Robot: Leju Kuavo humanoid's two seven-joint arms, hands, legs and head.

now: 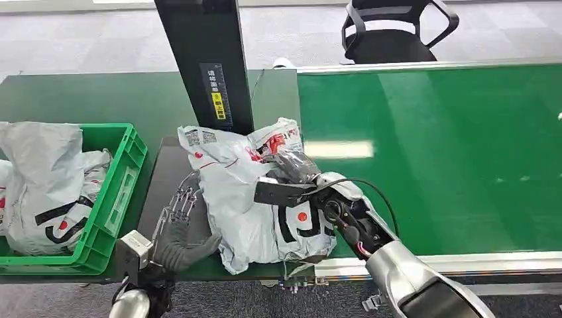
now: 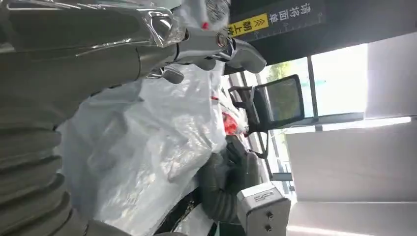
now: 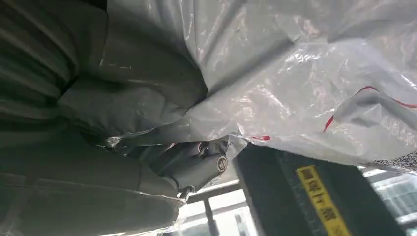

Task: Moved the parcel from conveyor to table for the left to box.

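Parcel (image 1: 255,199) lay on the dark worktop (image 1: 169,173) by the conveyor (image 1: 431,152) edge. Right hand (image 1: 298,173) fingers gripped its top; left hand (image 1: 177,232) fingers spread beside it. Boxing into crate (image 1: 122,179) remained.

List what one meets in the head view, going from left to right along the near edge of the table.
Green crate with bagged parcels → left hand → grey parcel → right hand on the parcel → green conveyor belt.
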